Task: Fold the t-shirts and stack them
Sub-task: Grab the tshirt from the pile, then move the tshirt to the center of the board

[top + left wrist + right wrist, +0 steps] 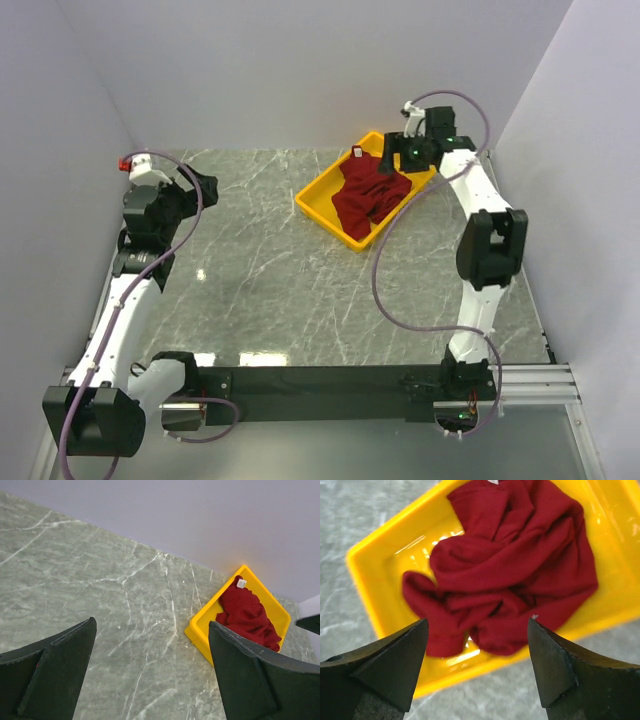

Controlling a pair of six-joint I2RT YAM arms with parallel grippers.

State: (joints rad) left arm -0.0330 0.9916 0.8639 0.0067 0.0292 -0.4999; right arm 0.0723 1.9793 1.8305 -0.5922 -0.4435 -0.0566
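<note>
- The maroon shirt (510, 565) lies crumpled in a heap inside the yellow tray (370, 580), at the far right of the table (100, 580). Its white tag (241, 583) shows at the far end.
- The right gripper (477, 625) hovers just above the heap, jaws spread wide and empty. As far as the views show, it touches no cloth.
- The left gripper (152, 624), likewise spread wide and holding nothing, hangs well apart over the table's left side, facing the tray.
- Nothing of the job appears done: the shirt is not yet out of the tray, flattened or folded.
- By the look of it, every step is left: grasp the cloth, lift it onto the table, spread it, fold it, set it down.
- Only one shirt is visible.
</note>
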